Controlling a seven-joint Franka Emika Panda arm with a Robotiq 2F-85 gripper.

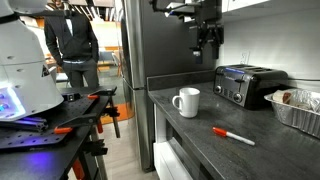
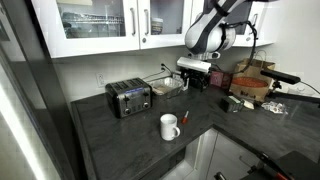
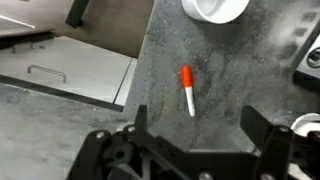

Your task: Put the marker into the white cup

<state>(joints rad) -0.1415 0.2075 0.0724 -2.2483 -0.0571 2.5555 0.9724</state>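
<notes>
The marker [image 3: 187,90], a thin white stick with a red-orange cap, lies flat on the dark counter; it also shows in both exterior views [image 1: 232,135] [image 2: 184,116]. The white cup [image 1: 186,101] stands upright near it, also visible in an exterior view [image 2: 170,126] and cut off at the top edge of the wrist view [image 3: 215,8]. My gripper [image 3: 197,130] is open and empty, well above the counter, with the marker below between its fingers' line. It shows high up in one exterior view and about mid-height in the other.
A black toaster [image 1: 247,85] stands at the back of the counter, with a foil tray [image 1: 295,108] beside it. The counter's front edge and drawers [image 3: 60,65] lie to the marker's left in the wrist view. A cluttered workbench [image 1: 50,125] stands across the aisle.
</notes>
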